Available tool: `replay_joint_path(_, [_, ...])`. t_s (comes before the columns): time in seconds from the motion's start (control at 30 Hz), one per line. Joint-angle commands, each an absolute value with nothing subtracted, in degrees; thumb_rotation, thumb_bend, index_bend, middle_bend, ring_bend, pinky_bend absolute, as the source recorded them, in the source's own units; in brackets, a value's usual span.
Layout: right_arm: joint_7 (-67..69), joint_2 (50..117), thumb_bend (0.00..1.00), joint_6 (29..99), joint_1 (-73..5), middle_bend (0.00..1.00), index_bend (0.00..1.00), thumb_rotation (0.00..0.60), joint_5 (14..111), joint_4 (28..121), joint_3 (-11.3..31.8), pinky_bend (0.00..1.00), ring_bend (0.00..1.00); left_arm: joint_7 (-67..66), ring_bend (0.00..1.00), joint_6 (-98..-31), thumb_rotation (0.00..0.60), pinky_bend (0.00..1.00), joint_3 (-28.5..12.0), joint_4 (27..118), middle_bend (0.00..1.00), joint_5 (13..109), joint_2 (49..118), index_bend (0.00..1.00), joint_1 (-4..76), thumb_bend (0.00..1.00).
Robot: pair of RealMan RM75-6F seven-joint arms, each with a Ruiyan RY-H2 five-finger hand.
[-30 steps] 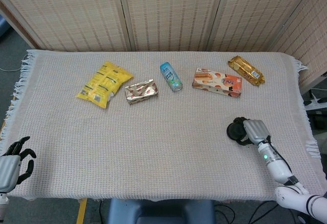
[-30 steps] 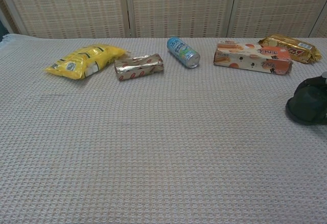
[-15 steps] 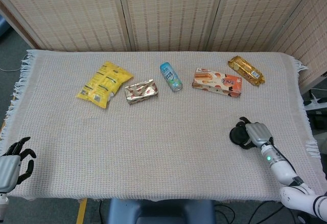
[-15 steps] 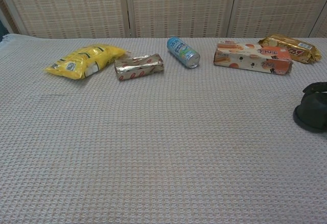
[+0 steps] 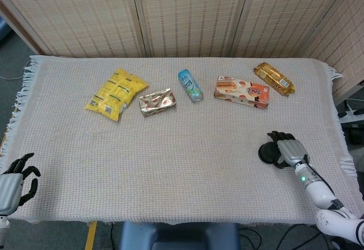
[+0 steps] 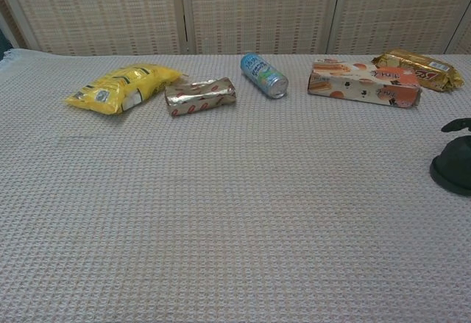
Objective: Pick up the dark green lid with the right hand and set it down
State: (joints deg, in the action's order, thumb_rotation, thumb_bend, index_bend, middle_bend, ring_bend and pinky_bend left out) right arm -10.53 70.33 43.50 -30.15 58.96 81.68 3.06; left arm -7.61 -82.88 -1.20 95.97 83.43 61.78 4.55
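Tablecloth (image 5: 187, 147), robot hand (image 5: 290, 150) over lid (image 5: 267, 153)

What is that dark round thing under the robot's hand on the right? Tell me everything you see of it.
It is the dark green lid, round, domed and matte, probably plastic. It lies on the woven cloth near the table's right edge. The right hand covers its right side, dark fingers spread out beyond it. The chest view shows only its left part at the frame edge.

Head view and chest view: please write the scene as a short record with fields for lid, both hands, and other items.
lid: dark green lid on the cloth, near the table's right edge
right hand: right hand over the lid; grip unclear
left hand: left hand at the near left corner, holds nothing
other items: yellow bag, silver packet, blue can, biscuit box, gold packet
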Motion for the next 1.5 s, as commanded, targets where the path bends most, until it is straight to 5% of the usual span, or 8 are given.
replay_joint_path(0.03, [-10.9,70.2,0.24,46.6,-29.2,0.0,0.0,0.6,59.7,82.6,3.2,0.05,0.0,-7.7,0.2,-82.9,0.6,0.54,-1.2,96.0,0.14,83.4,61.8,0.5,4.5,0.53])
replay_joint_path(0.17, [-10.7,71.2,0.24,51.1,-27.8,0.0,0.01,0.6,62.0,82.7,3.3,0.06,0.0,-7.9,0.2,-82.8,0.6,0.54,-1.2,96.0,0.14,83.3,61.9,0.49,4.6,0.53])
replay_joint_path(0.4, [-11.3,72.1,0.24,52.3,-27.0,0.12,0.21,0.6,63.4,82.2,2.8,0.17,0.03,-7.7,0.2,-82.8,0.6,0.54,-1.2,96.0,0.14,83.3,61.8,0.49,4.5,0.53])
replay_joint_path(0.63, [-12.6,72.6,0.24,51.6,-27.4,0.19,0.28,0.6,61.5,81.5,3.4,0.22,0.14,-7.4,0.2,-82.8,0.6,0.54,-1.3,95.9,0.15,83.3,61.7,0.49,4.6,0.53])
replay_joint_path(0.87, [-11.5,73.6,0.24,55.7,-26.3,0.35,0.46,0.6,64.4,81.3,4.0,0.38,0.36,-7.5,0.2,-82.7,0.6,0.54,-1.3,96.0,0.14,83.2,61.7,0.5,4.6,0.53])
replay_joint_path(1.17, [-6.1,69.8,0.24,61.6,-23.5,0.37,0.48,0.6,71.3,86.4,3.7,0.39,0.38,-7.5,0.2,-82.7,0.6,0.54,-1.2,96.0,0.15,83.1,61.7,0.49,4.6,0.53])
replay_joint_path(1.5, [-20.3,63.4,0.24,64.2,-19.1,0.37,0.48,0.6,61.6,93.9,1.0,0.39,0.38,-8.2,0.2,-82.6,0.6,0.54,-1.2,96.1,0.14,83.1,61.9,0.49,4.6,0.53])
